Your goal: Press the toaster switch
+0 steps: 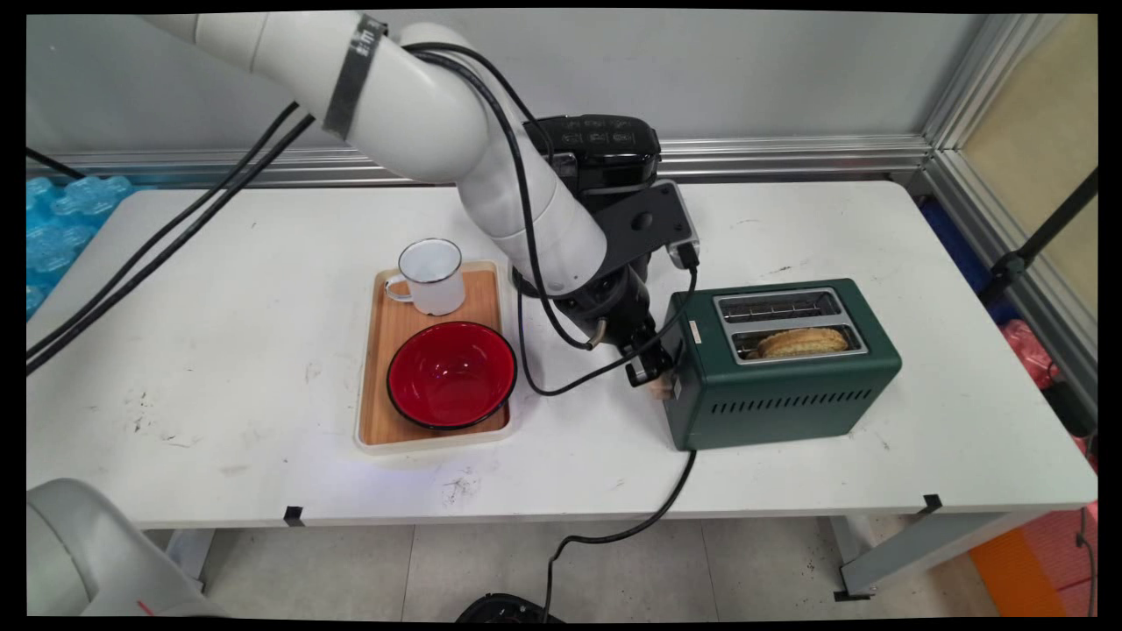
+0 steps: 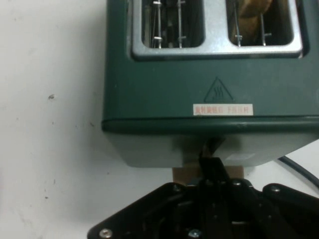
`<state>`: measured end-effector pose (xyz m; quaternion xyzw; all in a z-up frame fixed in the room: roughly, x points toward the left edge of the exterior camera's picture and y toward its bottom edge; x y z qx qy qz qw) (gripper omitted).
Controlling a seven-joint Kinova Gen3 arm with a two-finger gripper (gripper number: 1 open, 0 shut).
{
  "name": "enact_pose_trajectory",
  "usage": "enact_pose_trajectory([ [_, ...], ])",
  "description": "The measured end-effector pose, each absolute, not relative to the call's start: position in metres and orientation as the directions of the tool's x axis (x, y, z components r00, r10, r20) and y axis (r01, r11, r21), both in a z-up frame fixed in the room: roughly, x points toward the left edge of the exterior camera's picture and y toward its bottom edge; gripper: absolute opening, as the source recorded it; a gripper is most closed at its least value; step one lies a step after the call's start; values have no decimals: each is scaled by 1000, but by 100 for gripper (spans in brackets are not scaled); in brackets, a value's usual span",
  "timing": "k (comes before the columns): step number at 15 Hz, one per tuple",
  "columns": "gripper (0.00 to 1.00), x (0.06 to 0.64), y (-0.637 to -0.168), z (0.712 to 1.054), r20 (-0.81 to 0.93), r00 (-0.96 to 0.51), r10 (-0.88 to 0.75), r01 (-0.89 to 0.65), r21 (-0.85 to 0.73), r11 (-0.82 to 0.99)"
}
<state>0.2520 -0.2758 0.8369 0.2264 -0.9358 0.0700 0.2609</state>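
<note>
Toaster (image 1: pixel 780 399), dark green with two slots, stands on the right half of a white table (image 1: pixel 219 350), a slice of toast (image 1: pixel 802 340) sitting in its near slot and the far slot empty. A black gripper (image 1: pixel 653 372) on a white arm (image 1: pixel 491 166) is down at the toaster's left end, its fingers pressed together on top of the tan lever (image 2: pixel 207 174) that juts from that end. The hand view looks down over the toaster's top, where a warning label (image 2: pixel 223 109) sits beside the slots. A black power cord (image 1: pixel 649 513) runs from the toaster's front over the table edge. Left of the arm lies a wooden tray (image 1: pixel 372 438) carrying a white mug (image 1: pixel 432 276) and, nearer the camera, a red bowl (image 1: pixel 451 374). Behind the arm stands a black appliance (image 1: pixel 605 149), largely hidden.
</note>
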Motion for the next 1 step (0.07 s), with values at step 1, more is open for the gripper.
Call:
enact_pose_trajectory([
  [1,0,252,-276,836,518,-762,-388,-460,-12,888],
])
